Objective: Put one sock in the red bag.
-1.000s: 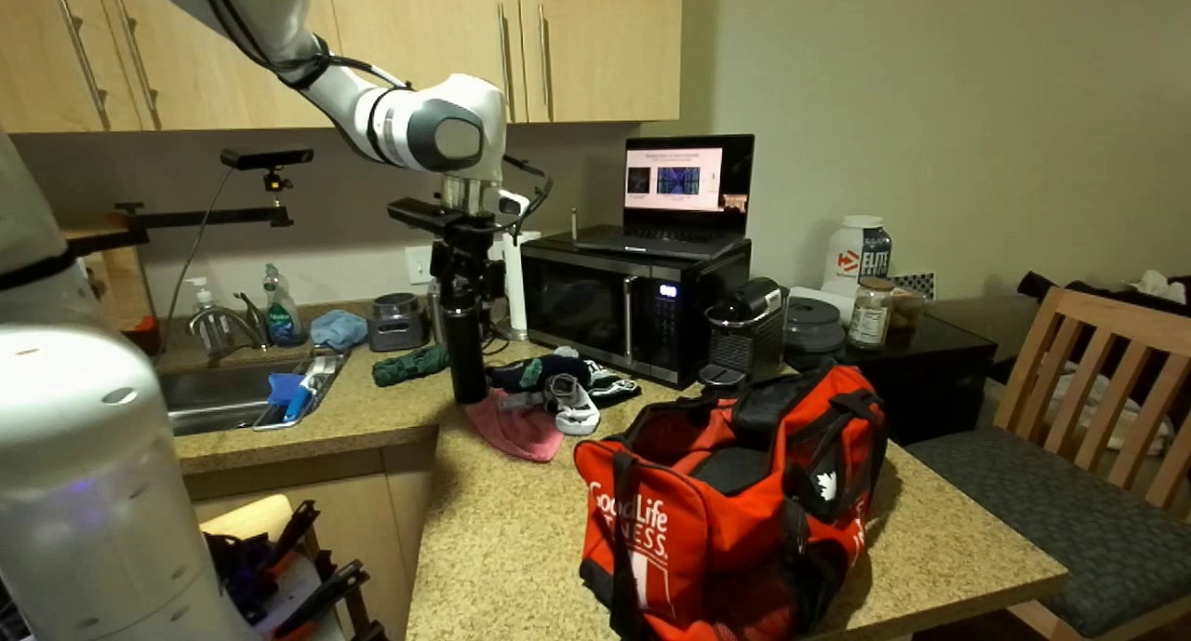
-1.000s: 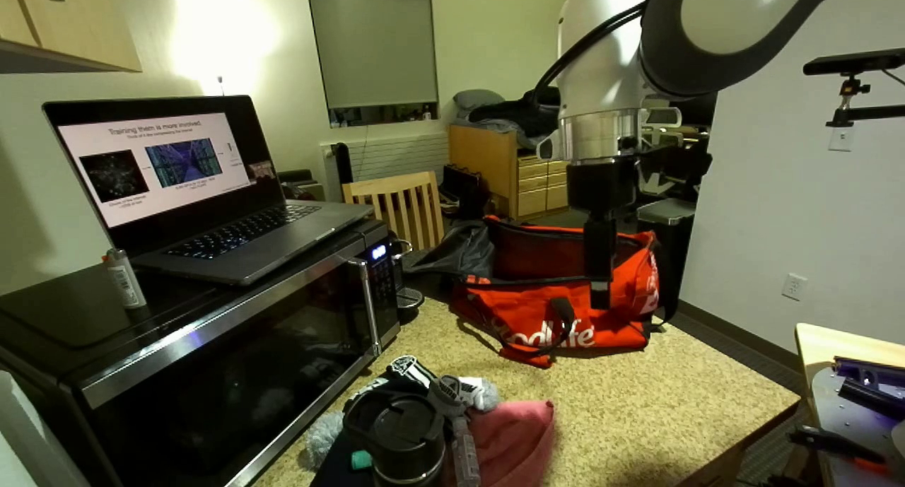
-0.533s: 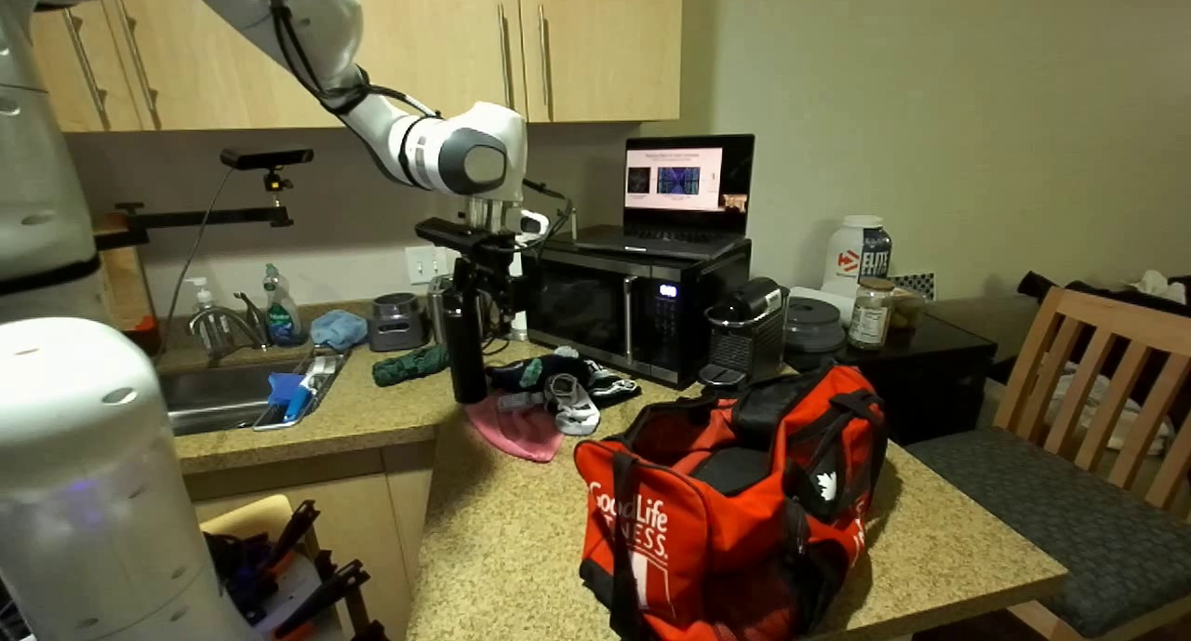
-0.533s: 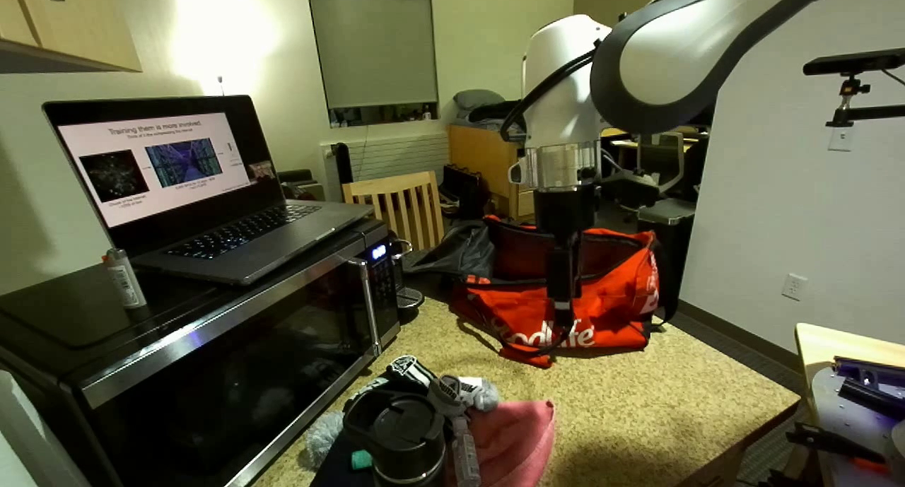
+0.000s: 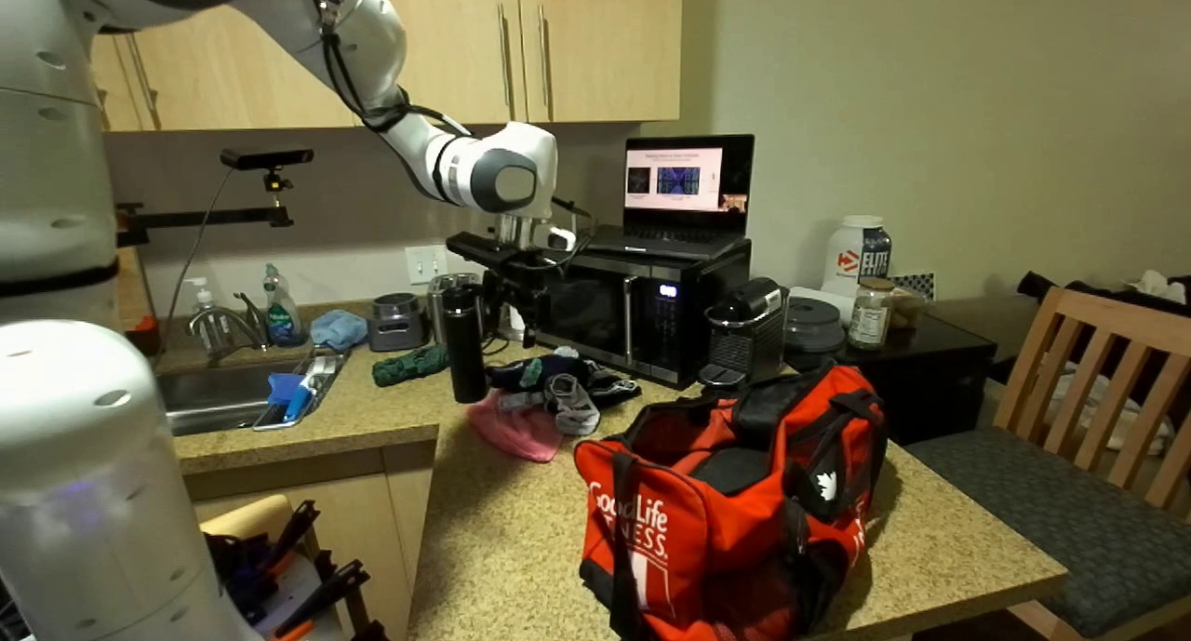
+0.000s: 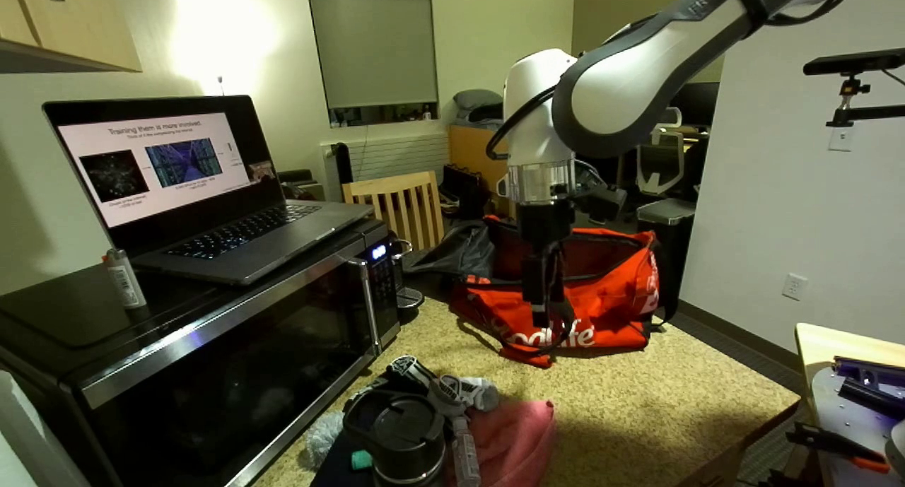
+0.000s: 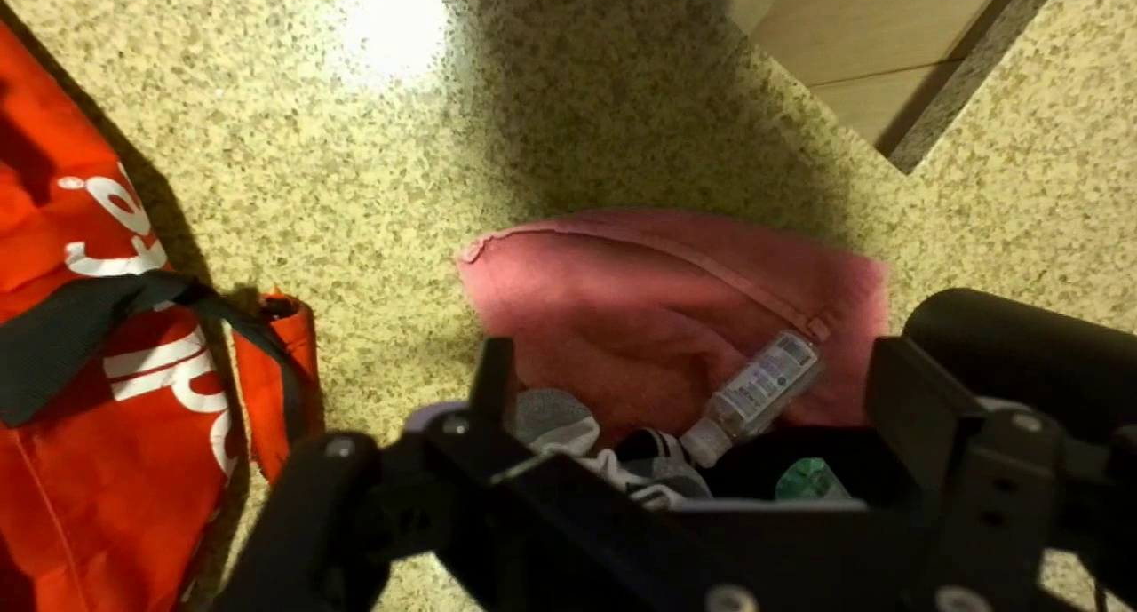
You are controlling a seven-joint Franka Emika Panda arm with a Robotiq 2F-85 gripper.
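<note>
My gripper (image 7: 693,379) is open and empty, its two fingers spread wide in the wrist view. It points down and hangs above the clothes pile; it also shows in both exterior views (image 5: 530,325) (image 6: 541,314). The white sock with grey and dark patches (image 7: 555,417) lies on the pile beside the pink cloth, near the left finger and partly hidden behind the gripper. It also shows in both exterior views (image 5: 579,410) (image 6: 482,395). The red bag (image 5: 675,529) stands open at the top on the counter, apart from the pile; its side shows at the left of the wrist view (image 7: 80,470).
A pink cloth (image 7: 622,292) lies under a small clear bottle (image 7: 755,390). A tall black tumbler (image 5: 462,348) stands close beside the pile. Dark clothes (image 5: 540,373) lie behind the sock. A microwave (image 5: 591,311) with a laptop (image 5: 689,194) on top stands behind.
The arm has come lower and shifted right in one exterior view, left and down in another, from behind the tumbler to over the clothes. The sock and bag have not moved.
</note>
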